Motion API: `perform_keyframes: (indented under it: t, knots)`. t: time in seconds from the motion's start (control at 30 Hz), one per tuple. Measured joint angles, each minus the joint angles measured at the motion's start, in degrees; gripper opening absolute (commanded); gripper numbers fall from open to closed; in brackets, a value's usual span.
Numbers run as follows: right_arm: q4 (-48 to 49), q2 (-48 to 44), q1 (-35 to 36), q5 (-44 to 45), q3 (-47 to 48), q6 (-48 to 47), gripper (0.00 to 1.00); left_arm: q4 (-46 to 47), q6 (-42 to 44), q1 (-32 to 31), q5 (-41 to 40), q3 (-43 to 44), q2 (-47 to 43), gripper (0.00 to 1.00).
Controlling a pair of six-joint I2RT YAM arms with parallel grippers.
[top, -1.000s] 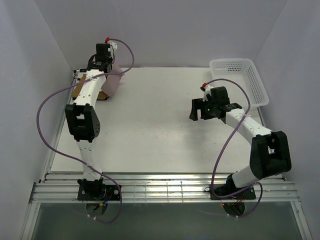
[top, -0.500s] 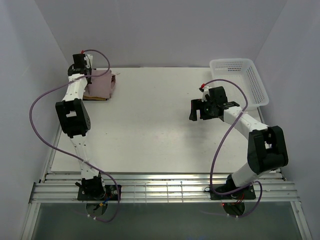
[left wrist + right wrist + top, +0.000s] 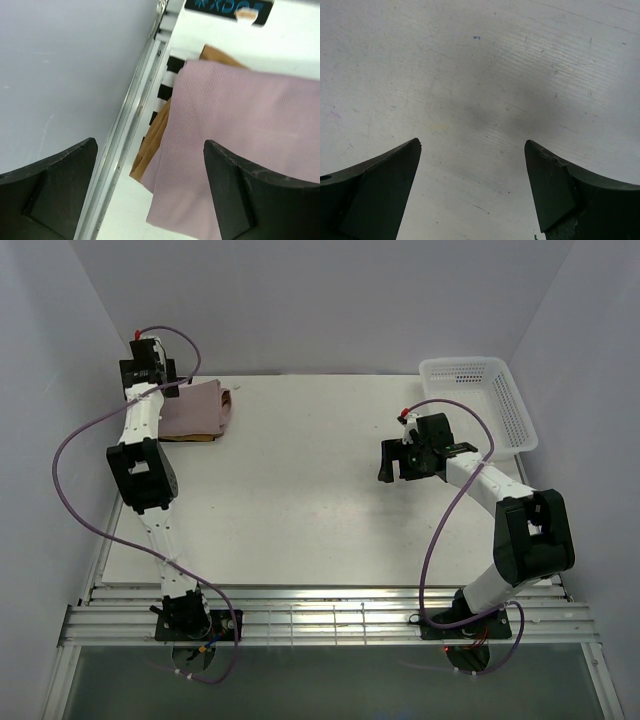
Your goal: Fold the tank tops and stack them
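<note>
Pale grey walls enclose a white desk (image 3: pixel 300 500) on three sides. At its far left corner the left gripper (image 3: pixel 148 368) hangs with its black fingers (image 3: pixel 60 185) spread wide and nothing between them. In the left wrist view it sits above the left edge of the pile and the metal rail (image 3: pixel 125 135) along the desk's left edge.

Beneath it lie two tank tops in one pile. The pale pink top (image 3: pixel 240 135) is uppermost, flat and folded. The tan top (image 3: pixel 155 145) pokes out under the pink top's left edge. A black-and-white marker strip on the desk shows beside the tan top, toward the rail.

The right gripper (image 3: pixel 395 462) hovers right of the desk's middle, well apart from the pile. Its jaws are wide and empty, and only bare desk surface shows between them in the right wrist view. A white mesh basket (image 3: pixel 515 410) stands at the far right corner, beyond that arm.
</note>
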Motion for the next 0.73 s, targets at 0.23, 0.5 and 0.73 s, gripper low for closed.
perform_keyframes:
  t: [0.23,0.5,0.73]
  knots:
    - [-0.04,-4.28,0.0,-0.48,-0.31,0.7,0.9,-0.9,-10.32,-0.02,4.11,-2.86,-11.21,0.98]
    - [0.61,-22.45,0.0,1.11,-6.08,5.22,0.9,2.54,-32.94,-3.61,18.71,-42.77,-56.83,0.98]
    - [1.99,-36.46,-0.04,3.8,-18.49,9.05,0.9,1.09,-45.92,-17.0,21.84,-76.43,-84.63,0.98]
